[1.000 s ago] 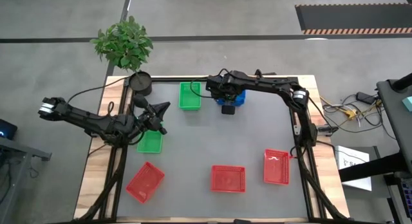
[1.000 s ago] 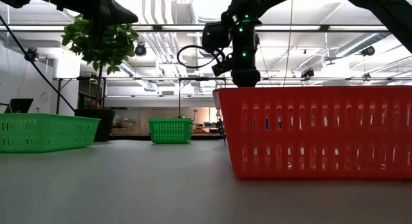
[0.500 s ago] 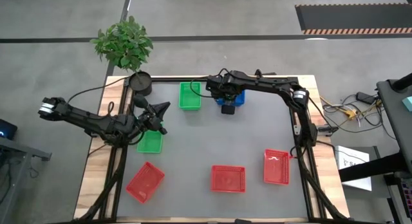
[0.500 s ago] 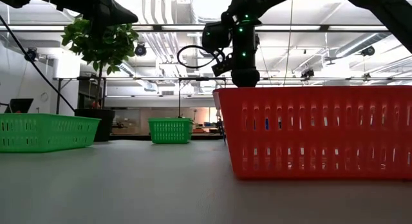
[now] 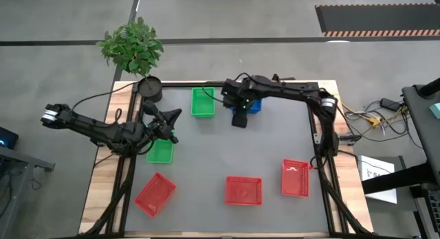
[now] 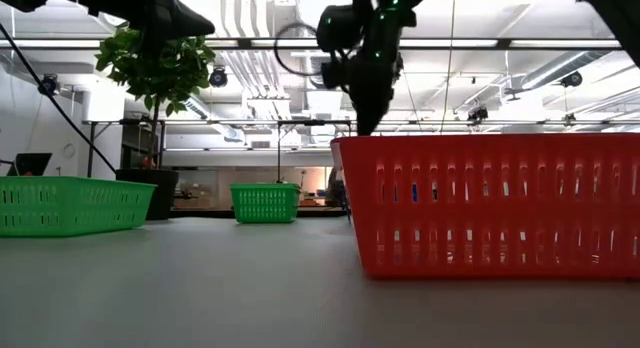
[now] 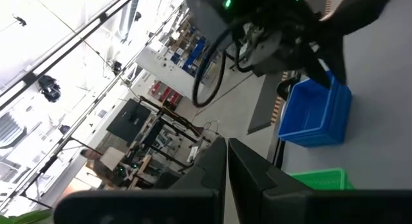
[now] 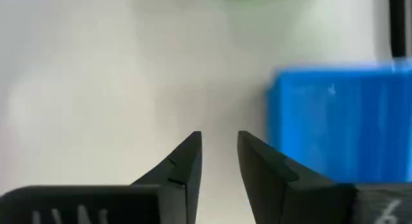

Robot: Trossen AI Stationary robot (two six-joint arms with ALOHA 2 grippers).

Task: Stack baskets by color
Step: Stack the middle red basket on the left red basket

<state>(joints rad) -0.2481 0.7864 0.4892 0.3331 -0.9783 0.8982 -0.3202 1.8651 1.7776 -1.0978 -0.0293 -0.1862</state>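
Blue baskets (image 5: 255, 106) stand nested at the table's far middle, also in the left wrist view (image 7: 315, 114) and the right wrist view (image 8: 335, 121). My right gripper (image 5: 238, 121) (image 8: 219, 135) hangs open just left of them, slanting down, with nothing between its fingers. One green basket (image 5: 202, 101) sits beside the blue ones, another (image 5: 161, 152) under my left arm. My left gripper (image 5: 177, 114) (image 7: 226, 141) is shut and holds nothing, level above the table's left part. Three red baskets (image 5: 155, 194) (image 5: 244, 190) (image 5: 295, 178) rest singly along the near side.
A round black plant pot (image 5: 150, 88) stands at the far left corner, with a leafy plant (image 5: 130, 45) beyond the table. In the low view the middle red basket (image 6: 490, 203) fills the right foreground. Bare grey mat (image 5: 234, 150) lies in the middle.
My right gripper has risen from the blue baskets and tipped, shifting a little toward the table's left and near side. The blue baskets stay where they were and show more from above.
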